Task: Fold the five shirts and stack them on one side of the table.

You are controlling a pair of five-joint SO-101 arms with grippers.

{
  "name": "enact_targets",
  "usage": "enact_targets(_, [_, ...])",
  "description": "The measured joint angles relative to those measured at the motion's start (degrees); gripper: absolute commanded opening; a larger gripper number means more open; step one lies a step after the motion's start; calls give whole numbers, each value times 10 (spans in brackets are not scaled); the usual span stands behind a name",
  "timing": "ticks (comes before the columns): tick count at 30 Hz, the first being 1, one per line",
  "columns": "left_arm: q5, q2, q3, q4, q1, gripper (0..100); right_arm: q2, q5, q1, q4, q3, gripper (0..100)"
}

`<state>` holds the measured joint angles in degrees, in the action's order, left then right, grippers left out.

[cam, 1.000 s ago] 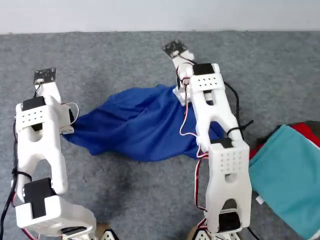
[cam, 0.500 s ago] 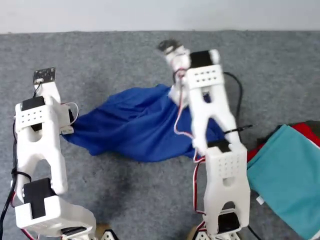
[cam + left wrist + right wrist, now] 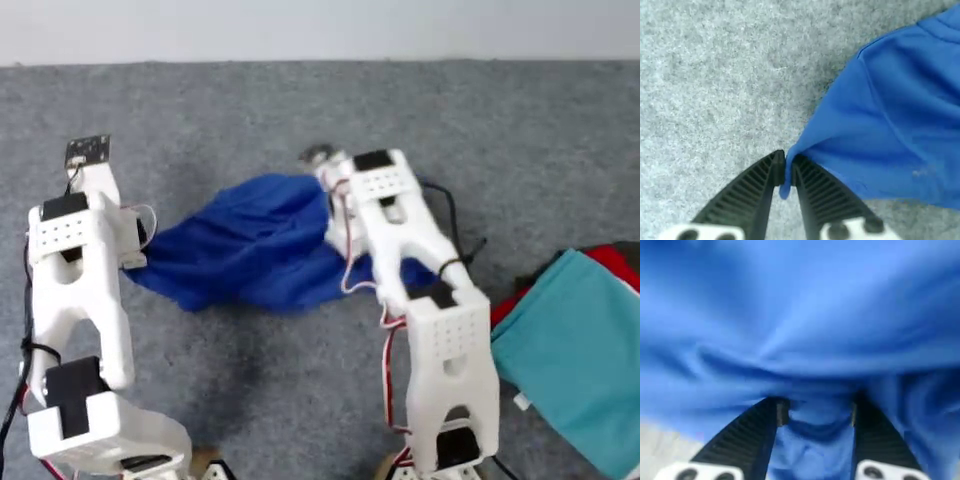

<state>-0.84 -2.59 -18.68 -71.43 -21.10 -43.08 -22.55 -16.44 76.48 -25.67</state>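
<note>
Grey tabletop (image 3: 500, 130), rumpled blue shirt (image 3: 250, 245) tight within left end effector (image 3: 788, 170), right end effector (image 3: 816, 415) part open over it

The left arm (image 3: 75, 280) at eight o'clock and right arm (image 3: 450, 350) at five are white plastic with black motors (image 3: 66, 385), red cables (image 3: 390, 370) and black ribbed fingers (image 3: 752, 187).

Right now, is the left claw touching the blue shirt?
Touching. The left wrist view shows the left gripper closed on a corner of the blue shirt, with the cloth pinched between its fingers.
</note>
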Motion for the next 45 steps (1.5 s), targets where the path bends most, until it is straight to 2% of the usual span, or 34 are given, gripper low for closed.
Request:
enact_targets(4, [0,0,0,0,0,11,-60,51,27,-79,-110,211])
enact_targets(9, [-1,0,-39,31,0,11,-142,63,35,-87,-251,211])
enact_targets(12, [-3,0,-77,72,0,11,-162,63,36,-23,-328,211])
enact_targets(17, [-4,0,-140,140,4,12,-163,65,34,193,-505,210])
enact_targets(19, [-4,0,-161,164,25,12,-153,67,28,232,-532,210])
enact_targets(22, [-3,0,-193,193,69,12,-125,67,24,240,-503,210])
enact_targets(25, [0,0,-204,209,104,12,-67,67,2,240,-401,210])
enact_targets(32, [-2,0,-204,222,113,12,40,67,1,225,-98,210])
enact_targets(38, [0,0,-204,222,115,12,44,67,46,187,-58,209])
enact_targets(45, [0,0,-204,222,115,12,32,67,84,96,-58,209])
